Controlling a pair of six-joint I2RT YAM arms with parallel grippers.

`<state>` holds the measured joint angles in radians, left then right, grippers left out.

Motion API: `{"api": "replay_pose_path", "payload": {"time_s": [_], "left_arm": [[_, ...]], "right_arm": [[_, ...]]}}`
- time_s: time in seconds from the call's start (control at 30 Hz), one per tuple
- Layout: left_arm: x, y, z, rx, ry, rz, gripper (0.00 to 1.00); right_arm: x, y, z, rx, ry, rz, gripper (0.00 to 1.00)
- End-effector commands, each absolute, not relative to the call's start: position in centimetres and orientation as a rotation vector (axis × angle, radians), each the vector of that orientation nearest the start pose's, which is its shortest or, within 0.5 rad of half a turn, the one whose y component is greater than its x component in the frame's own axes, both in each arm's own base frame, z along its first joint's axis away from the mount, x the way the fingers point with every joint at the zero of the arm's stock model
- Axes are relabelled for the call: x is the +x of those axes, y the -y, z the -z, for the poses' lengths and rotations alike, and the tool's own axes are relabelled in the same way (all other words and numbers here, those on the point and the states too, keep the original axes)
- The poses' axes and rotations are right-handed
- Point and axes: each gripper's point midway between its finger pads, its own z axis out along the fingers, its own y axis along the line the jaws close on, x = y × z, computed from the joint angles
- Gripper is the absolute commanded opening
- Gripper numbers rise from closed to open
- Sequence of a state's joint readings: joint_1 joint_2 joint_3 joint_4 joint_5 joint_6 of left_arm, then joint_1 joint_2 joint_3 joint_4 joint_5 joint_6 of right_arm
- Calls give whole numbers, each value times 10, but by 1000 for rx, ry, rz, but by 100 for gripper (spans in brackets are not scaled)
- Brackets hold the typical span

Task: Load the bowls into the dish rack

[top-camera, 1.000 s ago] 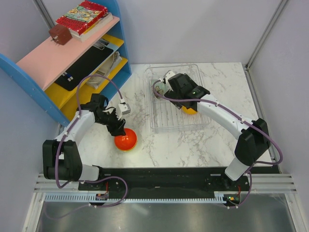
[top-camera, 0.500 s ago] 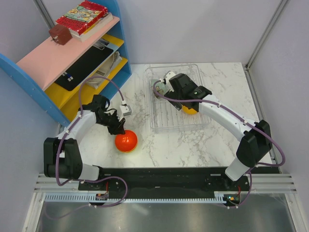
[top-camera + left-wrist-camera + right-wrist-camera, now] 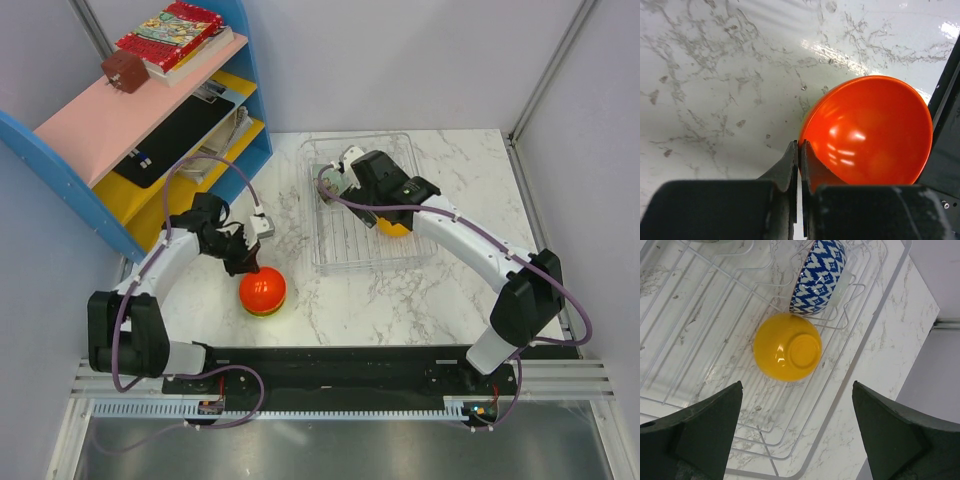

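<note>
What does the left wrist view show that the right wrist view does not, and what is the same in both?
Only the left wrist view: the left gripper shut on the rim of the red-orange bowl, which opens upward. Only the right wrist view: the open right gripper above the dish rack, where the orange-yellow bowl lies upside down and the blue-and-white bowl leans on its side beside it. Both: the marble table.

The left gripper (image 3: 799, 150) has its two dark fingers pressed nearly together on the near-left rim of the red-orange bowl (image 3: 870, 132). The glossy bowl sits open side up in a yellow-green bowl on the white marbled counter (image 3: 715, 75). A black edge (image 3: 946, 120) runs just beside the bowl on the right.
</note>
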<state>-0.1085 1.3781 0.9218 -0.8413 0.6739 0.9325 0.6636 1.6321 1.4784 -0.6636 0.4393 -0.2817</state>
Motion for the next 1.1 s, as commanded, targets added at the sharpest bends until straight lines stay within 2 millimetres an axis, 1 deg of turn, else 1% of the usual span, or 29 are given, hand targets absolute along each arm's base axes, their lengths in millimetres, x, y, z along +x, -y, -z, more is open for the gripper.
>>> {"api": "replay_pose_path", "payload": {"time_s": [0.0, 0.03, 0.07, 0.2, 0.27, 0.3, 0.33, 0.37, 0.4, 0.43, 0.47, 0.5, 0.53, 0.57, 0.63, 0.67, 0.73, 0.77, 0.8, 0.83, 0.87, 0.9, 0.93, 0.97, 1.0, 1.03, 1.07], "left_arm": [[258, 124, -141, 1347, -1999, 659, 2], [257, 125, -146, 1338, -1991, 669, 2], [259, 129, -159, 1332, -1951, 675, 2], [259, 140, -185, 1313, -1870, 724, 2], [261, 148, -197, 1307, -1819, 777, 2], [262, 151, -200, 1305, -1805, 802, 2], [268, 154, -208, 1299, -1784, 815, 2], [271, 159, -214, 1295, -1754, 843, 2], [278, 162, -210, 1280, -1768, 878, 2], [286, 165, -219, 1279, -1744, 879, 2], [294, 167, -222, 1275, -1723, 881, 2], [303, 169, -216, 1255, -1751, 905, 2], [312, 171, -223, 1256, -1730, 893, 2], [320, 171, -223, 1249, -1739, 886, 2], [342, 174, -224, 1228, -1751, 874, 2], [349, 174, -223, 1219, -1765, 868, 2], [366, 177, -227, 1196, -1771, 866, 2], [370, 179, -229, 1191, -1773, 864, 2], [373, 180, -231, 1173, -1781, 870, 2], [378, 184, -238, 1175, -1757, 856, 2], [379, 185, -242, 1172, -1748, 845, 2], [379, 187, -246, 1157, -1748, 845, 2], [382, 191, -249, 1161, -1716, 826, 2], [381, 191, -258, 1152, -1700, 794, 2], [381, 193, -260, 1138, -1699, 789, 2], [378, 198, -261, 1142, -1679, 780, 2], [376, 199, -266, 1142, -1668, 761, 2]], "right_arm": [[379, -198, -242, -802, -2081, 240, 97], [379, -200, -243, -795, -2082, 225, 98], [378, -202, -243, -797, -2084, 206, 98], [373, -219, -255, -785, -2070, 52, 98], [365, -237, -255, -801, -2080, -88, 98], [362, -243, -261, -804, -2083, -141, 98], [356, -255, -262, -830, -2089, -234, 98], [354, -261, -259, -816, -2118, -292, 98], [348, -268, -265, -833, -2130, -360, 98], [343, -276, -266, -849, -2141, -425, 98], [336, -287, -263, -870, -2166, -523, 98], [330, -294, -271, -866, -2170, -595, 97], [327, -298, -272, -870, -2173, -648, 98], [321, -306, -276, -897, -2163, -734, 97], [315, -312, -278, -865, -2190, -829, 98], [313, -315, -277, -866, -2197, -873, 98], [303, -323, -279, -876, -2201, -982, 98], [300, -325, -271, -876, -2222, -1007, 98], [299, -329, -271, -881, -2214, -1040, 98], [298, -330, -269, -871, -2226, -1071, 98], [299, -329, -261, -855, -2251, -1100, 98], [300, -331, -262, -850, -2239, -1145, 98], [296, -332, -265, -832, -2245, -1235, 98], [299, -329, -260, -809, -2259, -1274, 98], [303, -329, -264, -792, -2239, -1313, 98], [301, -329, -267, -791, -2227, -1378, 98], [305, -325, -265, -755, -2240, -1406, 98]]}}
